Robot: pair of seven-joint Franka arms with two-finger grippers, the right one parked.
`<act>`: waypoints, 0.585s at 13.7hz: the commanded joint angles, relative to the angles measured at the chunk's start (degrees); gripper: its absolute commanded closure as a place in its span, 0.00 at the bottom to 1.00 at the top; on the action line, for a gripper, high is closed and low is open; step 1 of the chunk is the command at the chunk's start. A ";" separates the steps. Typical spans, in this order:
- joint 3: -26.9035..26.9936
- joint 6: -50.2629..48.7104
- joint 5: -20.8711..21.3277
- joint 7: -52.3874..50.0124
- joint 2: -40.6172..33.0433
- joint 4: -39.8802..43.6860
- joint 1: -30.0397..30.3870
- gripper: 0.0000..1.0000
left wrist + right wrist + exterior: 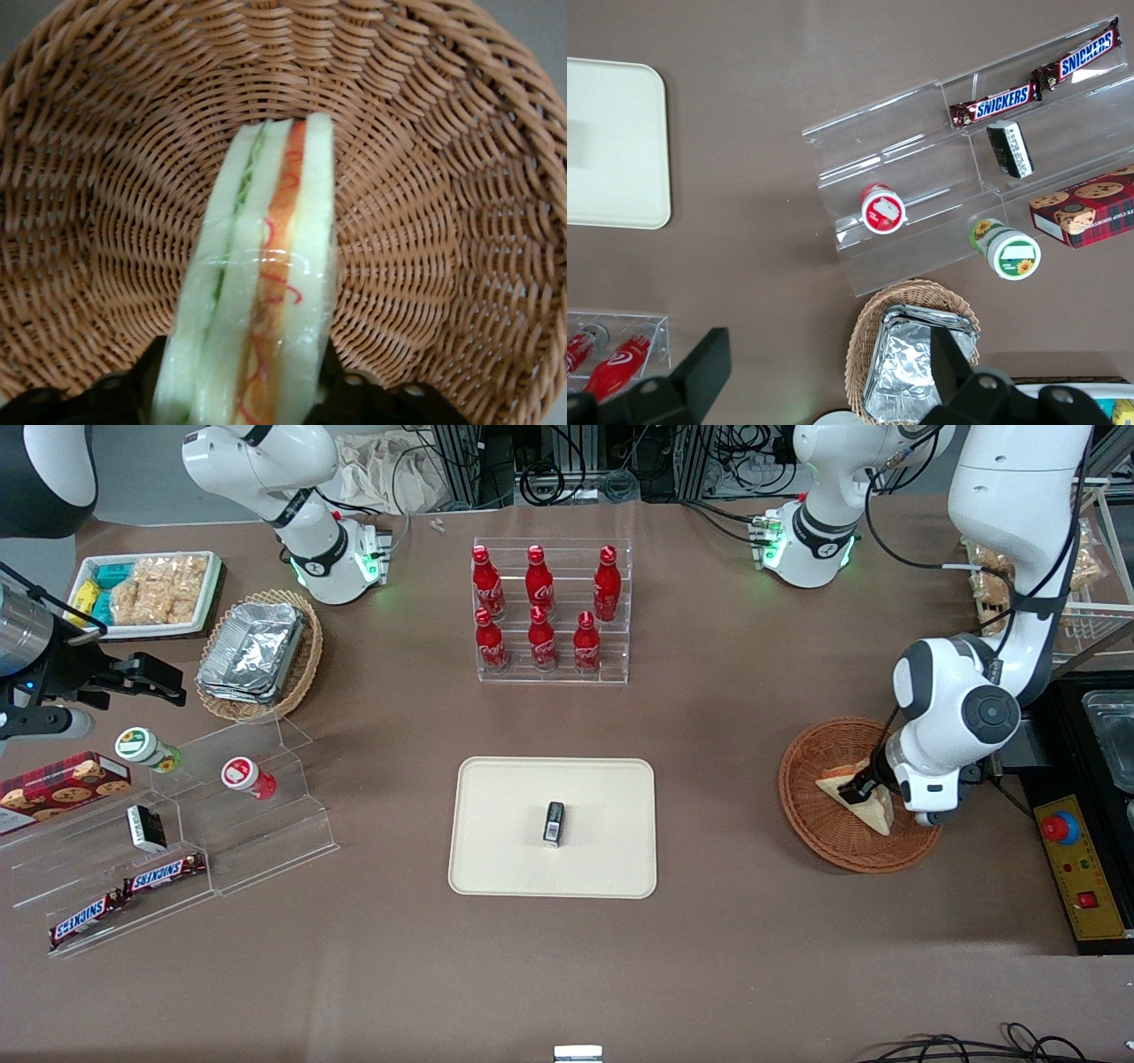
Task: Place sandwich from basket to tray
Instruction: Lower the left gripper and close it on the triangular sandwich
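Observation:
The sandwich (875, 808), a pale bread wedge with red, orange and green filling along its edge, lies in the round reddish-brown wicker basket (824, 828) toward the working arm's end of the table. My left gripper (859, 786) reaches down into the basket and is shut on the sandwich. In the left wrist view the sandwich (266, 292) stands on edge between the black fingers (354, 390), which press against both bread faces, with the basket's weave (425, 221) all around. The cream tray (505, 806) lies at the table's middle with a small black packet (554, 823) on it.
A clear rack of red cola bottles (549, 611) stands farther from the camera than the tray. Toward the parked arm's end are a tan basket of foil containers (257, 651), a white snack tray (146, 593) and a clear stepped stand (177, 841). A yellow button box (1076, 868) sits beside the basket.

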 commanded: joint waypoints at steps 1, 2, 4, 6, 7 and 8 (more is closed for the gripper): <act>0.04 1.62 0.44 -2.91 -0.77 -0.40 -0.26 1.00; 0.04 1.18 0.44 -2.74 -1.29 -0.22 -0.26 1.00; -0.05 -2.22 0.52 -2.30 -3.74 0.74 -0.26 1.00; -0.22 -10.64 0.61 -1.95 -5.86 4.94 -0.26 1.00; -0.31 -15.21 0.70 -1.94 -6.56 7.67 -0.26 1.00; -1.01 -19.78 0.79 -1.94 -7.00 10.91 -0.52 1.00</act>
